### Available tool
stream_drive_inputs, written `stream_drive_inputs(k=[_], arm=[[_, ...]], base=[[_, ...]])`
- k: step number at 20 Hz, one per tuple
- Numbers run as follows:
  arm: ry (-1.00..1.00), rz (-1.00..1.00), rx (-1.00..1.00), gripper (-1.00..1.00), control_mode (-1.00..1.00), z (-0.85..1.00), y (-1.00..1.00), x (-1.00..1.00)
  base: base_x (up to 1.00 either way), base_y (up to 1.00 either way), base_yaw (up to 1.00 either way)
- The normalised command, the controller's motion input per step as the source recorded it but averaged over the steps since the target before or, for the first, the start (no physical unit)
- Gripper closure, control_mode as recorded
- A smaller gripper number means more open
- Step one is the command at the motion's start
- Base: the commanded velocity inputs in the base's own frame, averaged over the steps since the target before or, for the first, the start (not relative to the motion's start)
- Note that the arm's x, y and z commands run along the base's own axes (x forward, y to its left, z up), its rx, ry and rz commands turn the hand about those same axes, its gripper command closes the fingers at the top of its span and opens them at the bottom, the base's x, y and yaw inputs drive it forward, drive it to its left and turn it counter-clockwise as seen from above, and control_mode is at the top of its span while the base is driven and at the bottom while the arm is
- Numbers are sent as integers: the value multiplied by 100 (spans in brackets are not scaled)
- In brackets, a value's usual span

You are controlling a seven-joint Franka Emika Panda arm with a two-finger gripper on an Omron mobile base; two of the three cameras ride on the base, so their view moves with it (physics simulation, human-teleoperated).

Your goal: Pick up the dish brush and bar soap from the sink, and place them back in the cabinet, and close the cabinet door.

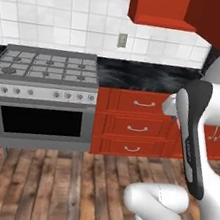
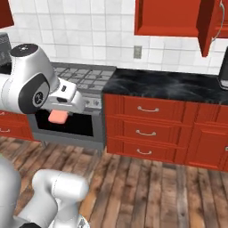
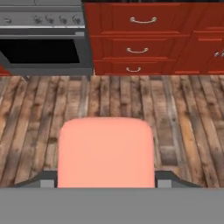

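My gripper is shut on the bar soap, a flat salmon-pink bar that sits between both fingertips and hangs over the wooden floor. From the right base view the bar soap pokes out below the white hand, in front of the oven. The red wall cabinet hangs up and to the right, above the black counter. Its cabinet door stands swung open, with a silver bar handle. In the left base view the cabinet and its open cabinet door are at the top right. The dish brush and the sink are out of view.
A grey gas stove with its oven stands to the left. Red drawers with curved silver pulls sit under the black counter. A dark appliance stands at the counter's right end. Wooden floor lies below the hand.
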Motion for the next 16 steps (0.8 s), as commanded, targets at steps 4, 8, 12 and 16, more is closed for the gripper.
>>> stream_drive_inputs(k=[4, 8, 12, 16], arm=[[0, 0, 0, 100, 100, 0, 0, 0], [0, 0, 0, 100, 100, 0, 0, 0], [0, 0, 0, 100, 100, 0, 0, 0], [0, 0, 0, 100, 100, 0, 0, 0]], base=[[57, -65, 1], [70, -64, 0], [74, -57, 0], [74, -19, -3]])
